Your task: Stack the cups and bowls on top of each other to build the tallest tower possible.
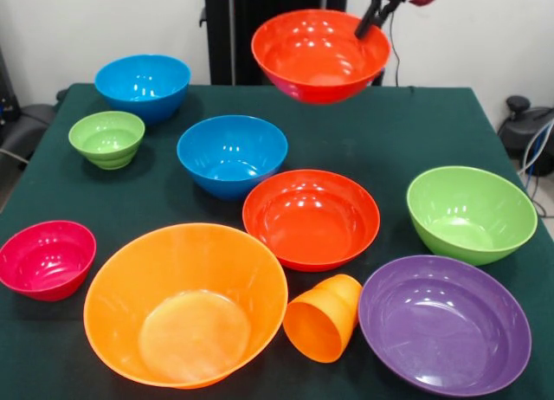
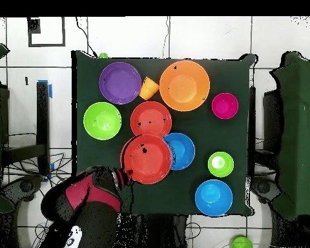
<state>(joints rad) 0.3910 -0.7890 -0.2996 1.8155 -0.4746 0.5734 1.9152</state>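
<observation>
Carrying: front view, the hand point(image 1: 374, 21) pinches the far-right rim of a red bowl point(image 1: 318, 55) and holds it in the air, tilted, its mouth toward the camera.
Below the hand: a blue bowl point(image 1: 232, 155) and a second red bowl point(image 1: 311, 218) sit upright on the desk point(image 1: 389, 132), close beside each other, both well under the lifted one.
Further from the hand: another blue bowl point(image 1: 143, 87), a small green bowl point(image 1: 107, 138), a magenta bowl point(image 1: 46, 258), the big orange bowl point(image 1: 185, 303), a large green bowl point(image 1: 471, 213), a purple bowl point(image 1: 444, 323).
Cup: the orange cup point(image 1: 324, 317) lies on its side, between the orange and purple bowls.
Tower: none yet; every bowl on the desk stands alone.
Overhead, hand: hidden at the bowl's rim beside the arm point(image 2: 93, 194).
Overhead, bowl: the lifted red bowl point(image 2: 147, 159) overlaps the blue bowl point(image 2: 181, 150) and nears the other red bowl point(image 2: 151, 119).
Doing it well: probably level the bowl first, centre it over the chosen base, lower until it seats, then let go.
Risk: a rim pinch lets the bowl swing; a tilted drop could slide off.
</observation>
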